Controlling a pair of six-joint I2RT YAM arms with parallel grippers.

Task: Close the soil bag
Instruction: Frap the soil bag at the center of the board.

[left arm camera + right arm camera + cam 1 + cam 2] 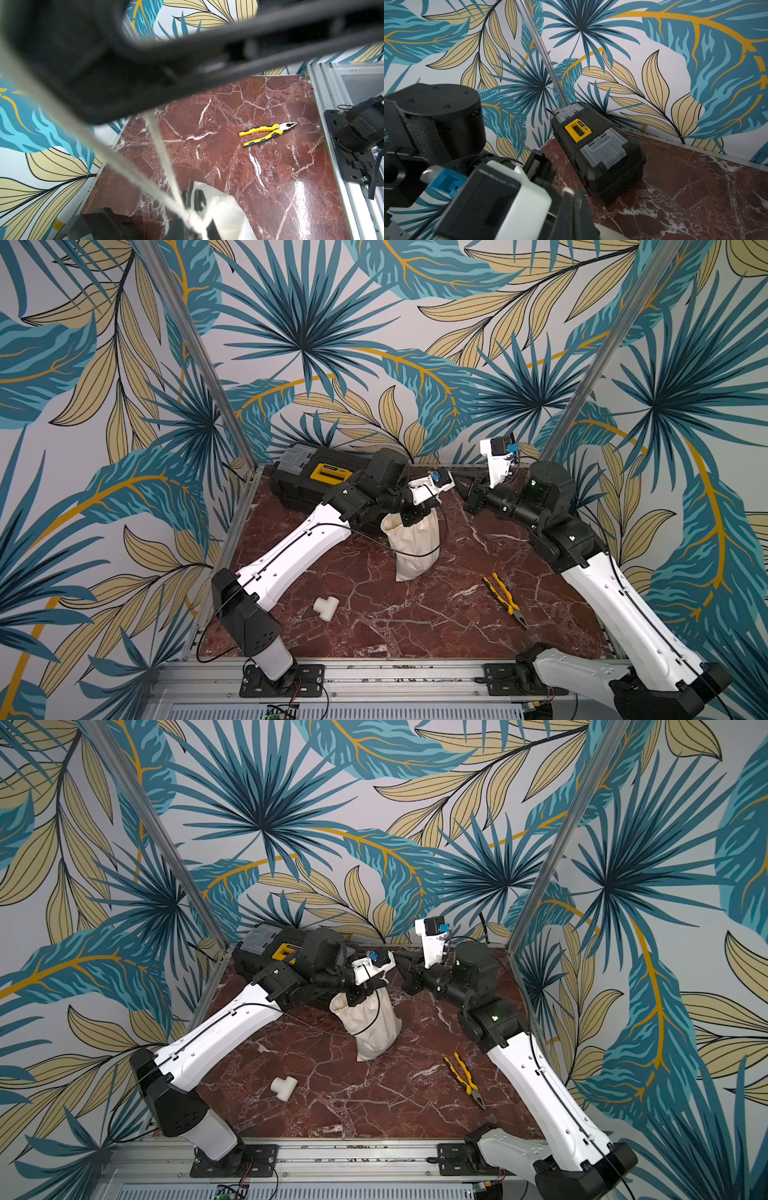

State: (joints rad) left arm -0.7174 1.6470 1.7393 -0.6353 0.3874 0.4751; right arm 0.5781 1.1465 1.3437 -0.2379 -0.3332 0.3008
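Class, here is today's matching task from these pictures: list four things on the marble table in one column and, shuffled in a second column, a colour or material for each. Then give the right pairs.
Things
1. soil bag
2. toolbox
3. pliers
4. pipe tee

Descriptions
A. yellow and black grips
B. plain white plastic
C. cream cloth
D. black body, grey latches

Pairs: 1-C, 2-D, 3-A, 4-B

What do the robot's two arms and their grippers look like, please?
The left arm and right arm match: smooth white shells on the long links, bulky black joints, a thin black cable clipped along each white link, black base plates on an aluminium rail. Each wrist carries a white camera bracket with a blue connector. The left gripper and right gripper have flat black fingers.
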